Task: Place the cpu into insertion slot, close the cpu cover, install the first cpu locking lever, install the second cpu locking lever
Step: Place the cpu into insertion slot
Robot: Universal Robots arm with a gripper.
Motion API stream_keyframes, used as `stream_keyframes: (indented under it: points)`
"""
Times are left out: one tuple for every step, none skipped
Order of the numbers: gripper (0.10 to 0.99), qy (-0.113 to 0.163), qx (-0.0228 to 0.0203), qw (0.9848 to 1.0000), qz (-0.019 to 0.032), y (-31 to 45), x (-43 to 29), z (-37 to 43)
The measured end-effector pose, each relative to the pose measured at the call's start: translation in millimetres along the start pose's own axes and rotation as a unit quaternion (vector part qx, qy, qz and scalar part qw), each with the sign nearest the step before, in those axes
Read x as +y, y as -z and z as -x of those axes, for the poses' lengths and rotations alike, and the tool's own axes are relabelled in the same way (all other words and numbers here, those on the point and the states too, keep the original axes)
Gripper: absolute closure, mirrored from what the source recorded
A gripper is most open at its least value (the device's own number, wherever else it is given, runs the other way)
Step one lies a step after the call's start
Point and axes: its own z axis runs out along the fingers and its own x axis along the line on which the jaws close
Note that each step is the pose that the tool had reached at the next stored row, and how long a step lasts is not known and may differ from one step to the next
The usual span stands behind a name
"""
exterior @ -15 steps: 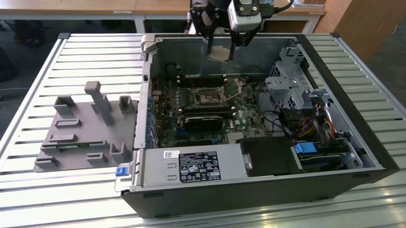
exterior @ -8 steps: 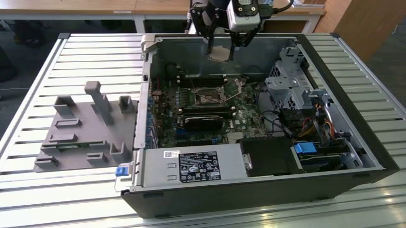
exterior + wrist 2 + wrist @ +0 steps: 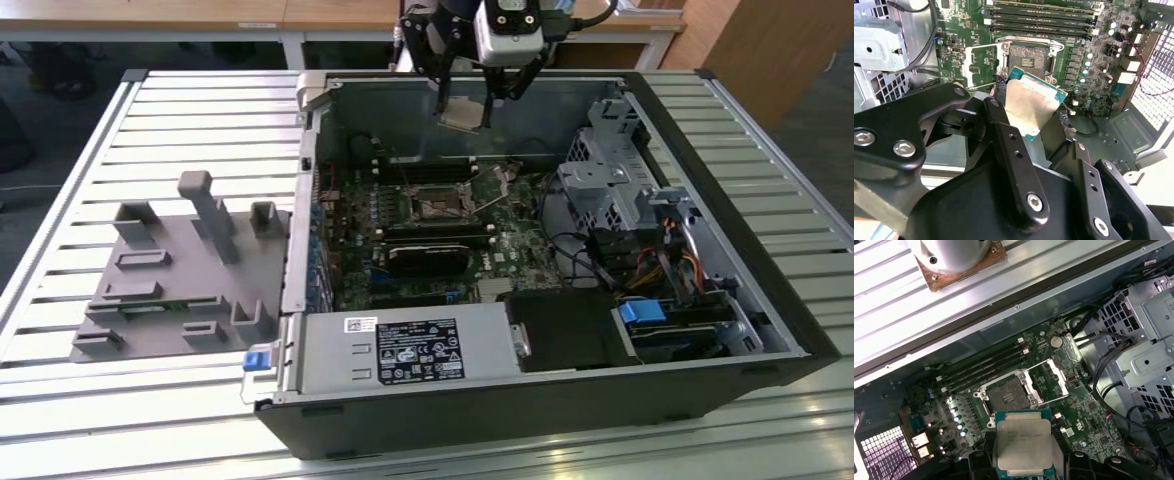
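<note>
— Position of the cpu point(image 3: 1024, 445)?
— Pinched by its edges between the jaws, held in the air over the motherboard point(image 3: 1084, 412), apart from the insertion slot point(image 3: 1006, 396).
— State of the cpu cover point(image 3: 1050, 381)?
— Swung open beside the slot; slot bare.

I have the arm point(image 3: 443, 15) reaching in from the far side in the exterior view, wrist turned downward. The gripper point(image 3: 466, 108) hangs in mid-air. Its two black fingers point(image 3: 1010, 150) are clamped on opposite edges of the cpu point(image 3: 1034, 107), holding it at a tilt.
</note>
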Motion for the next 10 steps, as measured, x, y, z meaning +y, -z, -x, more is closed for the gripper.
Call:
stream_keyframes:
  points:
    - [0.561, -0.002, -0.0002, 1.0, 0.0, 0.0, 0.0, 0.0]
    - [0.561, -0.003, -0.0003, 1.0, 0.0, -0.1, 0.0, 0.0]
    - [0.561, -0.005, -0.0005, 1.0, 0.0001, -0.1, 0.0, 0.0]
    - [0.561, -0.007, -0.0006, 1.0, 0.0001, -0.2, 0.0, 0.0]
    - [0.561, -0.009, -0.0008, 1.0, 0.0002, -0.2, 0.0, 0.0]
    - [0.561, -0.011, -0.001, 0.9999, 0.0002, -0.3, 0.0, 0.0]
    - [0.561, -0.013, -0.0012, 0.9999, 0.0003, -0.4, 0.0, 0.0]
    - [0.561, -0.015, -0.0014, 0.9999, 0.0003, -0.4, 0.0, 0.0]
    - [0.561, -0.017, -0.0016, 0.9998, 0.0003, -0.5, 0.0, 0.0]
    - [0.561, -0.02, -0.0018, 0.9998, 0.0004, -0.5, 0.0, 0.0]
